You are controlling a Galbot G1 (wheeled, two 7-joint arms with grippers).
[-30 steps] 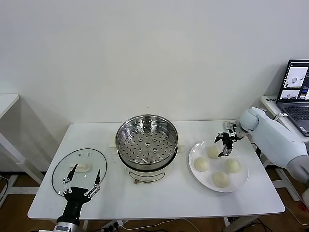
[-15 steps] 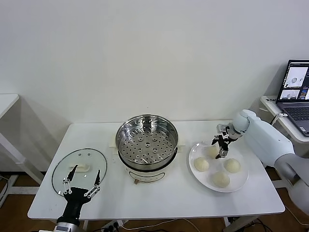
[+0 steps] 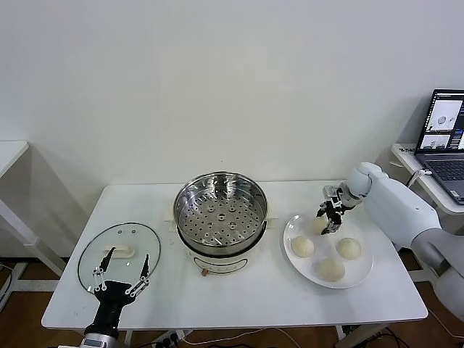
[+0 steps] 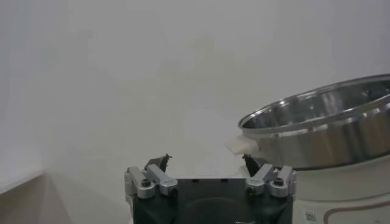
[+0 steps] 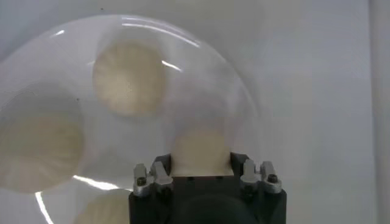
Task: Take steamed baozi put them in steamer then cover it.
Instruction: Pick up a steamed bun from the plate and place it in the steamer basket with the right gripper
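We note the right hand (image 3: 330,220) lowered onto the white plate (image 3: 362,270), its fingers drawn in around the rear baozi (image 5: 201,153); in the right wrist view that bun sits squarely between the two fingers, gripped. Three more baozi (image 3: 332,269) lie on the plate just below and beside the hand, each apart from the others. The steamer (image 3: 220,212) stands uncovered on the counter (image 3: 254,297), well to the left of this hand, its perforated tray bare. The left hand (image 3: 122,276) hovers with fingers spread wide, holding nothing, directly over the near edge of the glass cover (image 3: 119,252), which lies flat on the counter beside the steamer.
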